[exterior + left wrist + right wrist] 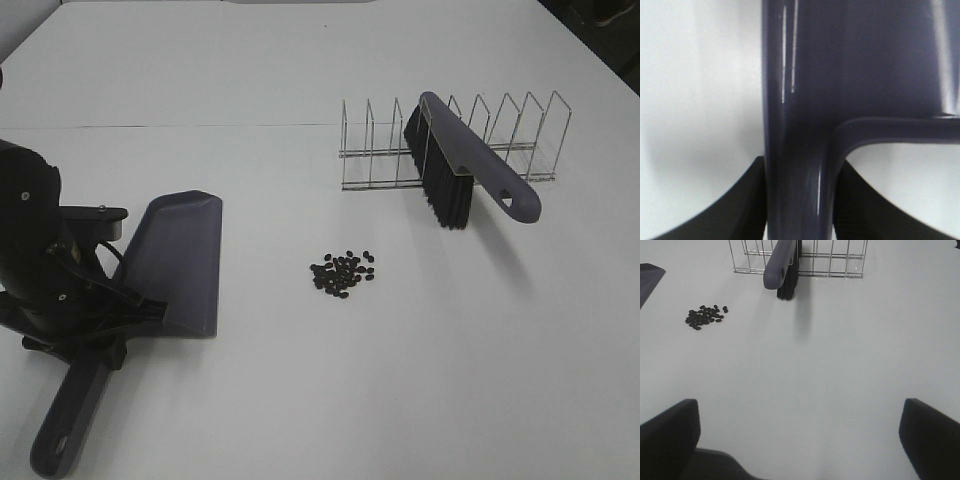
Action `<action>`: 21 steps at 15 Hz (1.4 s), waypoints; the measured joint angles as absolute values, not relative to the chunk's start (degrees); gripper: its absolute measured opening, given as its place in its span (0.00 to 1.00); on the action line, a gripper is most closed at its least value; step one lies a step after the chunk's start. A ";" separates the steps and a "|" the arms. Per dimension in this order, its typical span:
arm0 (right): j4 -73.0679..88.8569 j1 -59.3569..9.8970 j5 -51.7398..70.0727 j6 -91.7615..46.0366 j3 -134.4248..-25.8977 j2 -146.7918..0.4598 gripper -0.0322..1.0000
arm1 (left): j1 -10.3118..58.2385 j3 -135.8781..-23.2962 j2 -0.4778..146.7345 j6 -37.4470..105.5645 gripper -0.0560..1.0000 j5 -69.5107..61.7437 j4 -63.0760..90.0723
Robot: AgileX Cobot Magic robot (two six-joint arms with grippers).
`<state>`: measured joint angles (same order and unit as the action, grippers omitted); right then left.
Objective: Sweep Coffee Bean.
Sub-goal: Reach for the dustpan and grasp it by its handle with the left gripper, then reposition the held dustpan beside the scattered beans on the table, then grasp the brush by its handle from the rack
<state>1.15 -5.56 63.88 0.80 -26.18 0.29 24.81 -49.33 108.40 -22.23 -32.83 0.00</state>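
The coffee beans [343, 272] lie in a small tight heap on the white table, mid-view; they also show in the right wrist view [705, 316]. The grey-purple dustpan [182, 262] lies flat to their left, its mouth toward them. My left gripper [125, 315] is shut on the dustpan's handle [800, 150], with a finger [735, 210] on each side. The brush [462, 160] leans in a wire rack [520, 135] behind and to the right of the beans. My right gripper [800, 440] is open and empty above bare table, well short of the brush [782, 265].
The wire rack [840, 260] stands at the back right with several empty slots. The dustpan's long handle end [68, 425] points toward the front left edge. A table seam [200, 126] runs across the back. A dustpan corner [647, 277] shows in the right wrist view.
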 joint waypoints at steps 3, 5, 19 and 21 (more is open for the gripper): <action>1.15 -5.56 63.88 0.80 -26.18 0.29 0.98 | 24.81 -49.33 108.40 -21.60 0.35 -32.31 -0.63; 1.15 -5.56 63.88 0.80 -26.18 0.29 0.98 | 24.81 -49.33 108.40 -19.88 0.35 -31.17 -1.78; 0.57 -5.56 63.88 0.80 -26.18 -0.23 0.98 | 28.30 -51.28 108.75 -15.76 0.35 -29.28 -2.18; 0.52 -5.56 63.88 0.69 -26.18 -1.09 0.98 | 28.30 -51.28 108.75 -15.76 0.35 -29.28 -1.60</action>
